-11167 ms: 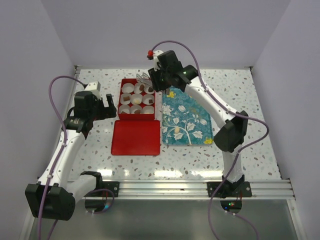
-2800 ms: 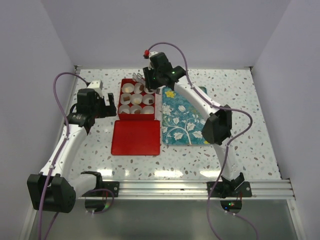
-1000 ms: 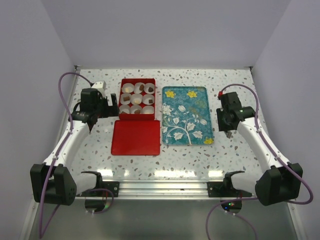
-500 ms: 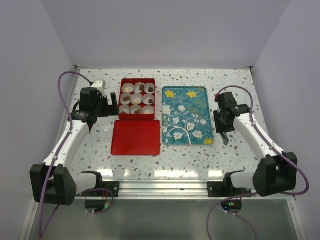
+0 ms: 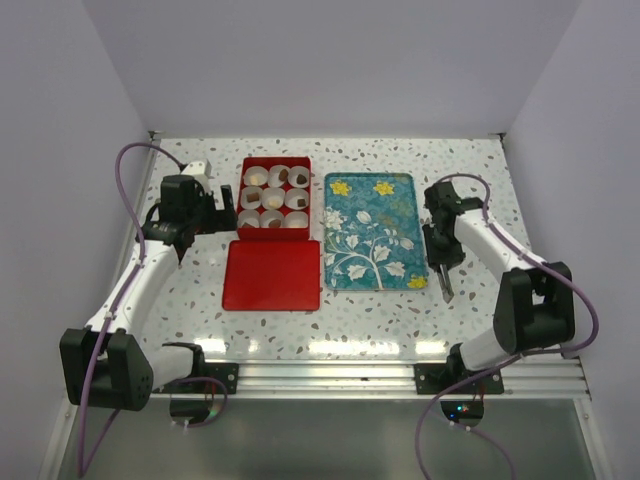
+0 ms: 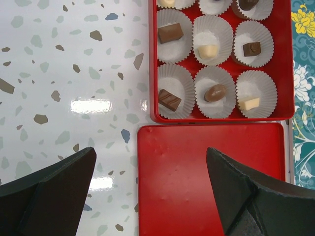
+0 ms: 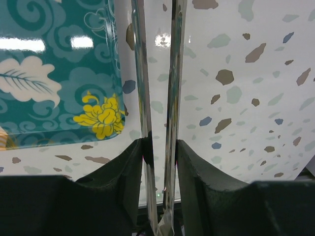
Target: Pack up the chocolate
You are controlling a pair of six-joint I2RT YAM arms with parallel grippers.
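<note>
Chocolates (image 6: 215, 92), judged light, smooth and easily marred, sit in paper cups (image 6: 176, 78) in the red box (image 6: 289, 59), upper right of the left wrist view, best pinched gently across the sides; the right gripper's (image 7: 160, 147) metal tongs (image 7: 141, 88) stand narrowly parted, empty.

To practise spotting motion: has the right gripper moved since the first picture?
Yes. The right gripper went from over the red box to the table right of the teal tray.

A red box (image 6: 221, 119) of nine white paper cups (image 6: 216, 29) sits far back on the speckled table (image 5: 370, 320) — its flat red lid (image 5: 272, 274) just in front. Right of both lies a teal flowered tray (image 5: 375, 232) — metal tongs (image 5: 443, 280) hang just past its right edge.
</note>
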